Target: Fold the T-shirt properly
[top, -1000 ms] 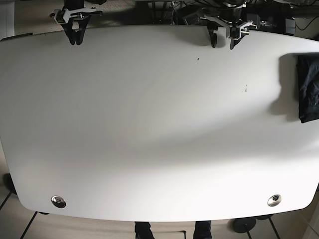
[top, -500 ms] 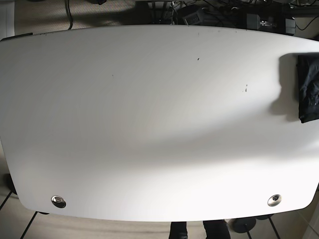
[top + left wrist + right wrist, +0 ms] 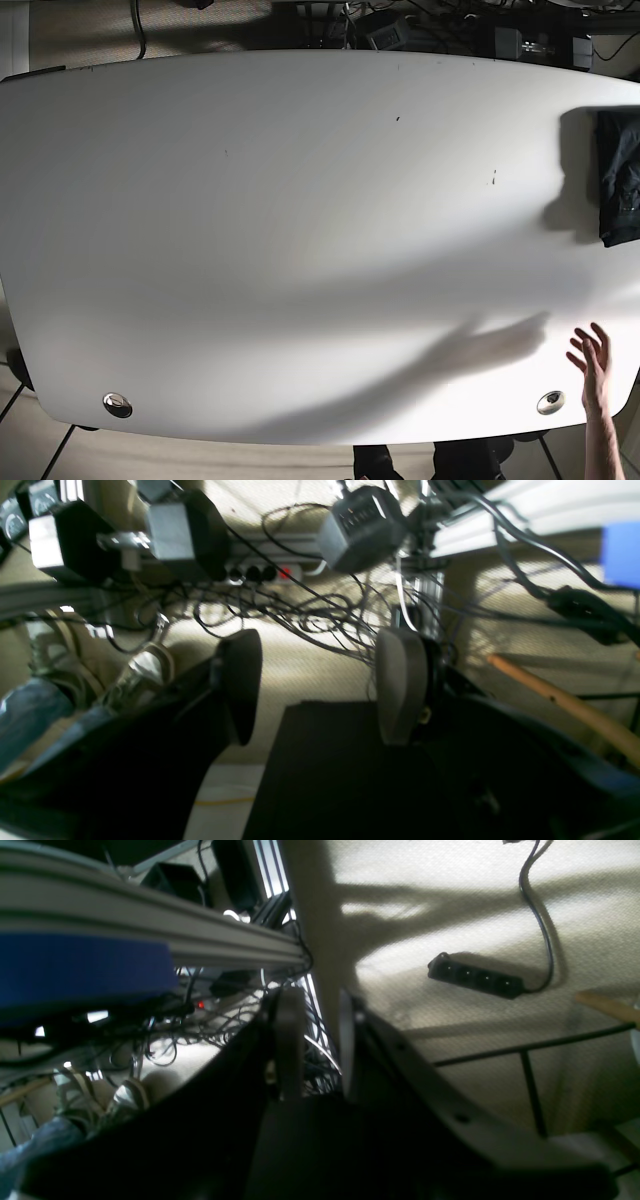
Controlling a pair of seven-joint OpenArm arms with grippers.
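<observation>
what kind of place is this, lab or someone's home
Most likely a robotics lab or workshop, not a home: a large white work table, aluminium framing rails with a tangle of black cables behind it, and a black power strip on the carpet.

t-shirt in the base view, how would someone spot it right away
Start from the big white table and follow its right edge upward. The t-shirt is the dark folded bundle there, cut off by the frame. It is the only dark cloth on the tabletop; the hand reaches in lower down.

The white table [image 3: 300, 250] lay bare across its middle. A dark folded garment [image 3: 620, 178] sat at its right edge, and a person's hand [image 3: 592, 362] reached over the near-right corner.
</observation>
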